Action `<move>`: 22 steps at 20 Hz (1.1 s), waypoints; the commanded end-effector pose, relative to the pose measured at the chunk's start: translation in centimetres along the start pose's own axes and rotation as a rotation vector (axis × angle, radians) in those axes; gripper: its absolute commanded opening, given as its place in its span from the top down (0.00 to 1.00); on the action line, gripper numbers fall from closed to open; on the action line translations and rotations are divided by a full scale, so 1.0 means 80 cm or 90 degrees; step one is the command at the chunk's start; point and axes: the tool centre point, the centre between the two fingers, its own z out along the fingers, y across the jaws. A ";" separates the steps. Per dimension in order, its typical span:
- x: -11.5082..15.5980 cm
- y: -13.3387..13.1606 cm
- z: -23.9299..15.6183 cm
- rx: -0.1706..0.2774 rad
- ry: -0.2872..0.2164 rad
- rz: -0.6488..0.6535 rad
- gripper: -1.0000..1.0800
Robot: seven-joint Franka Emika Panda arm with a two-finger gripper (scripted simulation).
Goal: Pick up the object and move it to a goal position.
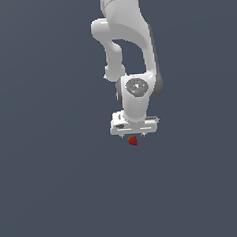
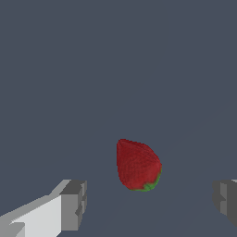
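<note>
The object (image 1: 133, 141) is a tiny red strawberry-like lump lying on the dark grey floor, just under the white hand of the arm in the exterior view. In the wrist view the object (image 2: 138, 165) shows its red body and a thin green rim at one end. My gripper (image 2: 148, 203) is open, with one grey fingertip (image 2: 74, 203) on one side and the other fingertip (image 2: 226, 200) at the frame's edge. The strawberry lies within the span of the two fingers, nearer the first one, touching neither. In the exterior view the fingers show as small stubs just below the hand.
The white arm (image 1: 128, 44) reaches down from the top of the exterior view. A plain dark grey floor (image 1: 50, 185) surrounds the strawberry on every side.
</note>
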 end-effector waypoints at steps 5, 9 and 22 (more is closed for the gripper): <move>-0.002 -0.001 0.031 0.000 0.000 0.000 0.04; -0.002 -0.001 0.053 0.000 0.000 0.001 0.04; -0.001 -0.001 0.061 0.000 0.000 0.001 1.00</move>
